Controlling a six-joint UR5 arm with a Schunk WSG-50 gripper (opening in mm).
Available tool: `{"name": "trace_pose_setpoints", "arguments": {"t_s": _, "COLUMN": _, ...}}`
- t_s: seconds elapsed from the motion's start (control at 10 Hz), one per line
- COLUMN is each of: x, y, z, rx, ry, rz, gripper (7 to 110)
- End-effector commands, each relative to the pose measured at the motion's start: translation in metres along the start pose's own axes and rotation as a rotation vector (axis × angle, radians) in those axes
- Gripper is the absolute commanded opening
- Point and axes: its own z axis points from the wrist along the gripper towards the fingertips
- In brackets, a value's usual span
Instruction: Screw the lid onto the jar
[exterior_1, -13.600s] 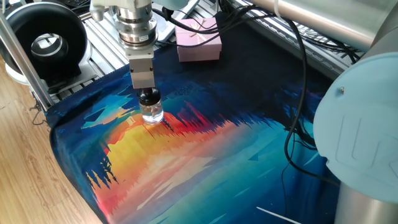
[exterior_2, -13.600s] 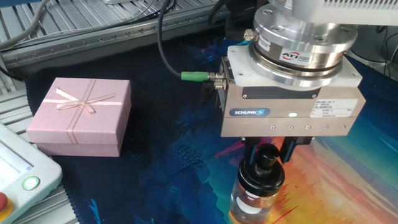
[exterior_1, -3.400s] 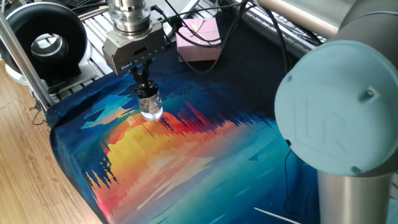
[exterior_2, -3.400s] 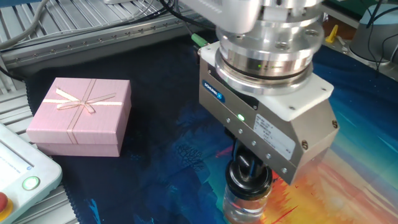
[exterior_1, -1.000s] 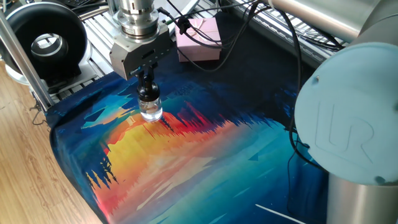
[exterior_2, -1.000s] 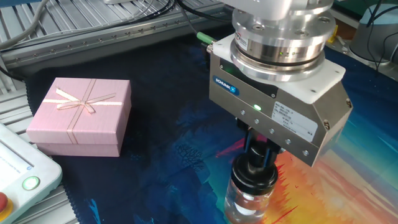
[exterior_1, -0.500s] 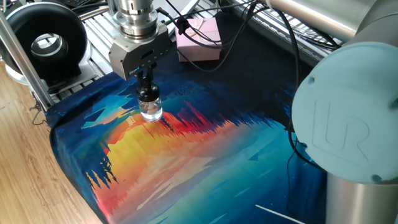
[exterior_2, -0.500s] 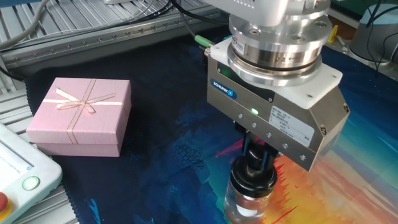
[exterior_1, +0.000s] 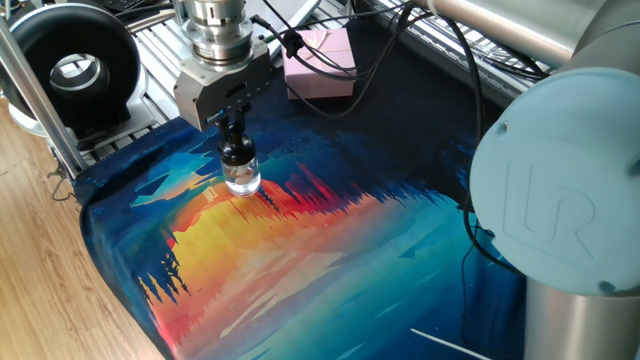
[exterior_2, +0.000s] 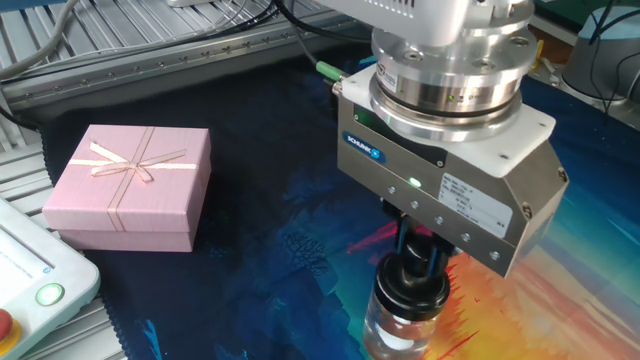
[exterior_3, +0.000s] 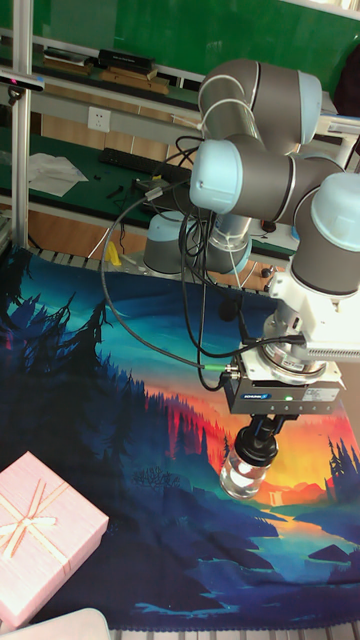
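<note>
The small clear glass jar stands upright on the colourful mat, with the black lid sitting on its neck. My gripper hangs straight above it, fingers shut on the lid's knob. In the other fixed view the lid caps the jar right under the gripper, whose body hides most of the knob. The tall fixed view shows the same stack: gripper, lid, jar.
A pink gift box lies on the dark end of the mat, also visible as the pink box behind the gripper. A black round device sits at the far left. A panel with a green button is near the box. Cables trail from the wrist.
The gripper body has turned a lot about its vertical axis while holding the lid. The jar stays in the same spot.
</note>
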Motion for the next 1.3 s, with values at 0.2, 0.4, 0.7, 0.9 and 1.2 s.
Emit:
{"name": "trace_pose_setpoints", "arguments": {"t_s": 0.2, "x": 0.002, "y": 0.005, "z": -0.002, "rx": -0.034, "ry": 0.012, "rz": -0.043, "gripper": 66}}
{"name": "trace_pose_setpoints", "arguments": {"t_s": 0.4, "x": 0.002, "y": -0.007, "z": -0.006, "rx": 0.020, "ry": 0.014, "rz": -0.050, "gripper": 66}}
{"name": "trace_pose_setpoints", "arguments": {"t_s": 0.7, "x": -0.005, "y": -0.010, "z": -0.021, "rx": 0.077, "ry": -0.007, "rz": -0.086, "gripper": 66}}
{"name": "trace_pose_setpoints", "arguments": {"t_s": 0.9, "x": -0.004, "y": 0.010, "z": -0.029, "rx": 0.039, "ry": -0.022, "rz": -0.103, "gripper": 66}}
{"name": "trace_pose_setpoints", "arguments": {"t_s": 1.2, "x": -0.006, "y": 0.012, "z": -0.028, "rx": 0.068, "ry": -0.037, "rz": -0.124, "gripper": 66}}
